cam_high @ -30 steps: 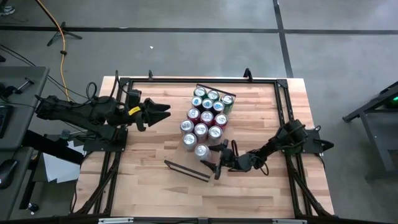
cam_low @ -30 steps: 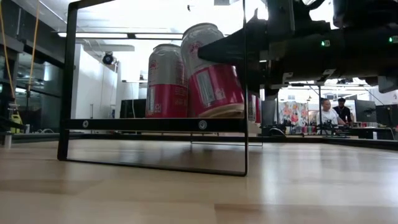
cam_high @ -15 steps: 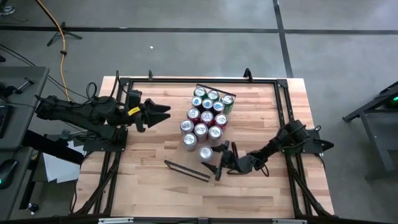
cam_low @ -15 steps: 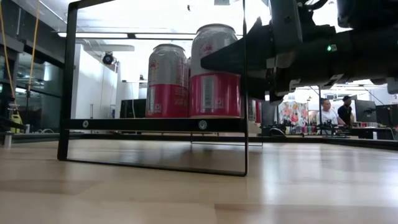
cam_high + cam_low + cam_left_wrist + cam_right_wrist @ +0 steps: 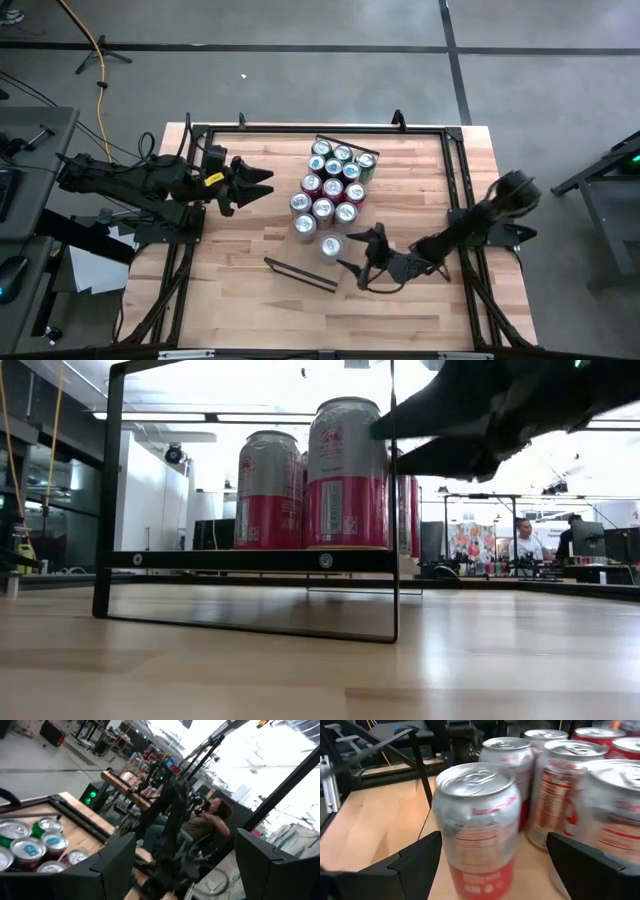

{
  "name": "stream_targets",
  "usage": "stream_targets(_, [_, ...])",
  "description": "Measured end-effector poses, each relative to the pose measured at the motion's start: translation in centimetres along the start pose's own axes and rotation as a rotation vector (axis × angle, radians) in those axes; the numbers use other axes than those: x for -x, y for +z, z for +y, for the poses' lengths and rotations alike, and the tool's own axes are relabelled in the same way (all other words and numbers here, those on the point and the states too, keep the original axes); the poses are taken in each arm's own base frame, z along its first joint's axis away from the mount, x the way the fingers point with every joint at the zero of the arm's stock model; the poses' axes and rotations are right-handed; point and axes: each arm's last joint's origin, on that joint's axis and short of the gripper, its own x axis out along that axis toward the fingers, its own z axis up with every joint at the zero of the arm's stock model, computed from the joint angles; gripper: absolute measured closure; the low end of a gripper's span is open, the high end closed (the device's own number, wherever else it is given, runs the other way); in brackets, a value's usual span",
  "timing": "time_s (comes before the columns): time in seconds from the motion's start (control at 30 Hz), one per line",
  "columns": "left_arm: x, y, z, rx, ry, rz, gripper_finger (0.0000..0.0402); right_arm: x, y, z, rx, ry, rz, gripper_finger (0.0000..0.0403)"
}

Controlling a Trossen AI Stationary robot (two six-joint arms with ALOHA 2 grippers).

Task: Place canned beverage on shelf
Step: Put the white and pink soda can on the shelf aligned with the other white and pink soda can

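My right gripper (image 5: 362,252), lower centre of the high view, stood wide open and empty beside the released can (image 5: 330,244) on the shelf (image 5: 315,222). A good retreat called for backing straight off, fingers (image 5: 415,865) clear of it. My left gripper (image 5: 262,181) waited open, middle left.

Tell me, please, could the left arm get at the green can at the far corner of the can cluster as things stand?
Probably yes. The left gripper hovers open beside the cluster, but other cans stand close around the green can, so it would likely need to come from above.
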Motion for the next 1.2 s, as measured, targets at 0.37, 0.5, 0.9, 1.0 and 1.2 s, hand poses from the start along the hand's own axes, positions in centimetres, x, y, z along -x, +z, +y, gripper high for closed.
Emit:
stream_targets(0.37, [1.5, -0.8, 1.3, -0.214, 0.104, 0.152, 0.0152, 5.3, 5.7, -2.6, -0.410, 0.115, 0.169, 0.0098])
stream_targets(0.5, [1.9, -2.4, 2.7, -0.279, 0.181, 0.226, 0.0191, 6.0, 5.4, -2.8, -0.590, 0.118, 0.262, 0.0189])
stream_targets(0.9, [4.0, -12.0, 8.1, -0.013, -0.078, 0.081, 0.0393, 2.6, 4.1, 0.2, -0.980, 0.116, 0.401, 0.0396])
stream_targets(1.0, [4.9, -13.2, 9.2, 0.018, -0.083, 0.029, 0.0399, 0.6, 4.1, 0.9, -0.978, 0.127, 0.465, 0.0396])
stream_targets(1.2, [5.4, -13.8, 10.0, 0.009, -0.073, 0.027, 0.0400, -2.2, 4.7, 1.2, -0.936, 0.115, 0.485, 0.0401])
